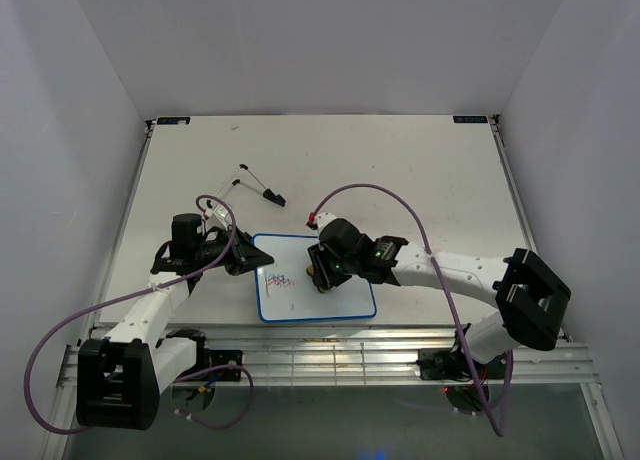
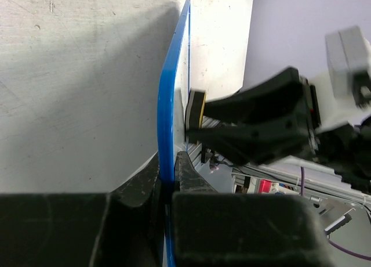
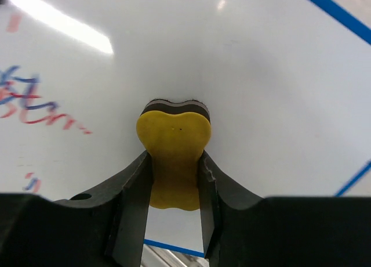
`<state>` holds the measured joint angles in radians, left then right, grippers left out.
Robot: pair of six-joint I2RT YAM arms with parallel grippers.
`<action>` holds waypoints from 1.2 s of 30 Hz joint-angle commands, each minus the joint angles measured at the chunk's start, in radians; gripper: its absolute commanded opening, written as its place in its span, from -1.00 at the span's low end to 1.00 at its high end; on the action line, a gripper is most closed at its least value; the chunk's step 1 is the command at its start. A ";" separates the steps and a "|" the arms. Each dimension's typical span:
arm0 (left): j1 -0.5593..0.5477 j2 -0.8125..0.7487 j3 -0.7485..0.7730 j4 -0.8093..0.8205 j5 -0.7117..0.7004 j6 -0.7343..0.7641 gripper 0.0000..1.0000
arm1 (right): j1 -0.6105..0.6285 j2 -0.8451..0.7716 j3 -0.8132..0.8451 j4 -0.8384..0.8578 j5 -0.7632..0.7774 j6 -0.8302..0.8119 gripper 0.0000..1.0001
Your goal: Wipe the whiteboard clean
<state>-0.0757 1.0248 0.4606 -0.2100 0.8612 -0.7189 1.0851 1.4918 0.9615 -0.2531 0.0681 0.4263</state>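
**Board (image 1: pixel 340 302) is held tilted over the table (image 1: pixel 400 170) near its front edge, between both arms; erasing unfinished.**
Red and blue writing (image 3: pixel 29 104) covers the board's left part. The yellow eraser (image 3: pixel 174 157) rests against the white surface just right of the writing, grasped by the right tool (image 3: pixel 174 220). The left tool (image 2: pixel 168 180) is clenched on the blue frame (image 2: pixel 168 93). Risks: stroke pressure may twist the eraser from its grasp; sideways force may pivot the board, which is pinched at one edge only; leftward strokes may strike the left tool.
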 commanded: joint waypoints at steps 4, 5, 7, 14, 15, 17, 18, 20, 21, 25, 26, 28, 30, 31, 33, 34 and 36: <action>-0.010 -0.025 0.027 0.026 -0.064 0.067 -1.00 | -0.051 -0.018 -0.046 -0.057 -0.025 -0.029 -0.85; -0.009 -0.023 0.026 0.024 -0.064 0.068 -1.00 | -0.039 -0.019 -0.047 -0.043 -0.042 -0.027 -0.85; -0.009 -0.025 0.027 0.026 -0.064 0.067 -1.00 | -0.016 -0.021 -0.043 0.003 -0.097 -0.026 -0.85; -0.010 -0.025 0.024 0.027 -0.060 0.065 -1.00 | 0.122 0.093 0.127 -0.029 -0.106 -0.020 -0.85; -0.009 -0.025 0.024 0.029 -0.059 0.065 -1.00 | 0.130 0.126 0.153 -0.043 -0.103 -0.023 -0.84; -0.009 -0.026 0.024 0.029 -0.057 0.065 -1.00 | 0.156 0.156 0.231 -0.086 -0.102 -0.030 -0.85; -0.010 -0.029 0.024 0.032 -0.057 0.065 -1.00 | 0.165 0.186 0.259 -0.101 -0.103 -0.032 -0.84; -0.010 -0.031 0.024 0.032 -0.056 0.064 -1.00 | 0.185 0.214 0.333 -0.145 -0.100 -0.043 -0.84; -0.009 -0.031 0.024 0.034 -0.056 0.064 -1.00 | 0.190 0.235 0.353 -0.158 -0.102 -0.043 -0.85; -0.010 -0.034 0.023 0.034 -0.051 0.064 -1.00 | 0.191 0.268 0.407 -0.190 -0.085 -0.055 -0.85; -0.010 -0.035 0.023 0.034 -0.053 0.065 -1.00 | 0.188 0.272 0.414 -0.195 -0.085 -0.060 -0.85; -0.010 -0.040 0.021 0.037 -0.053 0.064 -1.00 | 0.176 0.288 0.433 -0.215 -0.083 -0.072 -0.85; -0.010 -0.037 0.021 0.038 -0.050 0.062 -1.00 | 0.164 0.303 0.441 -0.239 -0.076 -0.078 -0.85; -0.009 -0.037 0.021 0.038 -0.047 0.064 -1.00 | 0.153 0.308 0.441 -0.250 -0.068 -0.077 -0.85; -0.009 -0.037 0.021 0.038 -0.047 0.062 -1.00 | 0.124 0.317 0.441 -0.277 -0.025 -0.072 -0.85; -0.009 -0.038 0.020 0.040 -0.047 0.064 -1.00 | 0.118 0.318 0.447 -0.291 0.011 -0.067 -0.85; -0.009 -0.038 0.020 0.041 -0.047 0.062 -1.00 | 0.113 0.335 0.479 -0.331 0.056 -0.058 -0.85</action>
<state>-0.0742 1.0195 0.4603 -0.2028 0.8558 -0.7067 1.2243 1.7557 1.4178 -0.5007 0.0051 0.3721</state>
